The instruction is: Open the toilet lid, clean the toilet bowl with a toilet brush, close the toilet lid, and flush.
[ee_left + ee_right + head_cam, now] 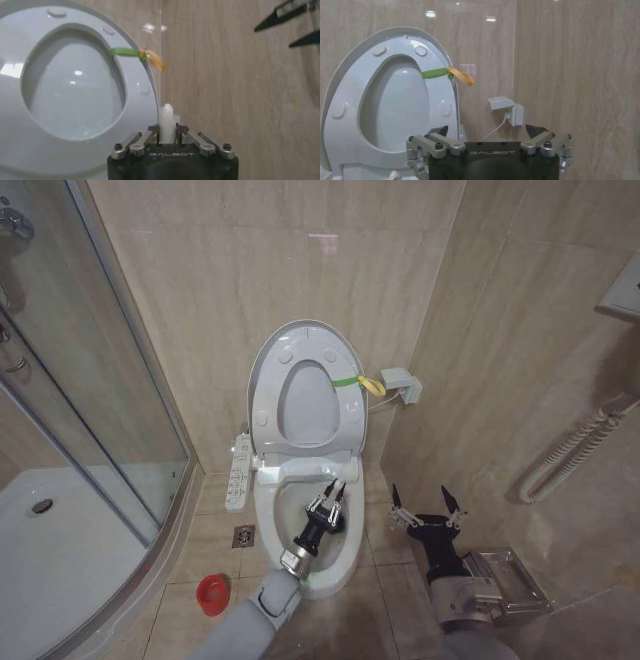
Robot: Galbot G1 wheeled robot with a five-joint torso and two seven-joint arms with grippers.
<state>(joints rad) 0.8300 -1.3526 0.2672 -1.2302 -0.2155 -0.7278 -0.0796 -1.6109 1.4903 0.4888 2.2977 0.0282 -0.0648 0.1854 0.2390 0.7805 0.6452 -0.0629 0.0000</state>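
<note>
The toilet lid point(300, 395) stands raised against the wall together with the seat, leaving the toilet bowl point(300, 525) exposed. The opening step is done; judging by position, the scrubbing step is in hand.

The left gripper point(333, 498) is over the bowl, jaws closed on the white handle of the toilet brush point(166, 119). The right gripper point(428, 508) hangs beside the toilet well above the floor, jaws spread wide and empty.

The next move calls for working the brush head around the inner wall.

The red holder point(211, 593) stands on the floor, well apart from the bowl. The bristle head is hidden; contact with the bowl cannot be told.
</note>
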